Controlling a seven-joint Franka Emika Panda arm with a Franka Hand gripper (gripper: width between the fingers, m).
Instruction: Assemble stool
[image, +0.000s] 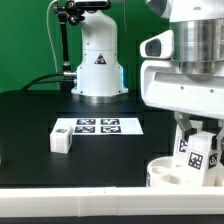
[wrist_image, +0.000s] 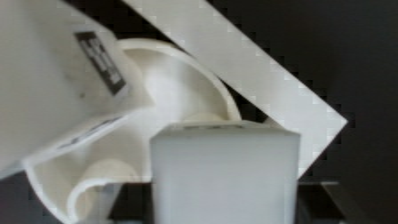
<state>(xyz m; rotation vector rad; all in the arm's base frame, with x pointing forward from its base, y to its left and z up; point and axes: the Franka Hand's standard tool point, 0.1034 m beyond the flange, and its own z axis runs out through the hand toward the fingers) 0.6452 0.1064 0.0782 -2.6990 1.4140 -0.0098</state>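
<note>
**Mia:** What do you see in the exterior view?

**Ben:** A black table (image: 30, 120). At the top, in the middle, stands the white robot base (image: 98, 65). On the exterior view's right, the two-finger gripper (image: 196, 140) hangs down from the big white arm.

**Mia:** Is the gripper holding something?

**Ben:** Yes. Its fingers are pressed on a white plastic block leg (image: 198, 158) with black-and-white square tags. The leg stands upright.

**Mia:** Where is the seat?

**Ben:** The round white plastic seat disc (image: 165, 178) lies on the table, low on the exterior view's right. The held leg is right over it. I cannot tell if they touch.

**Mia:** Is there another leg?

**Ben:** A second white block leg (image: 62, 140) lies on the table on the exterior view's left, well apart from the seat. It is just beside the flat white marker board (image: 98, 126). A white rail (image: 70, 193) runs along the near table edge.

**Mia:** And the wrist view?

**Ben:** It is blurry. The held leg (wrist_image: 222, 170) is a plain white block close to the camera. Behind it curves the rim of the seat disc (wrist_image: 178, 80). A long white strip (wrist_image: 267, 70) runs slanted over the dark table beyond the seat. I cannot tell what it is.
</note>
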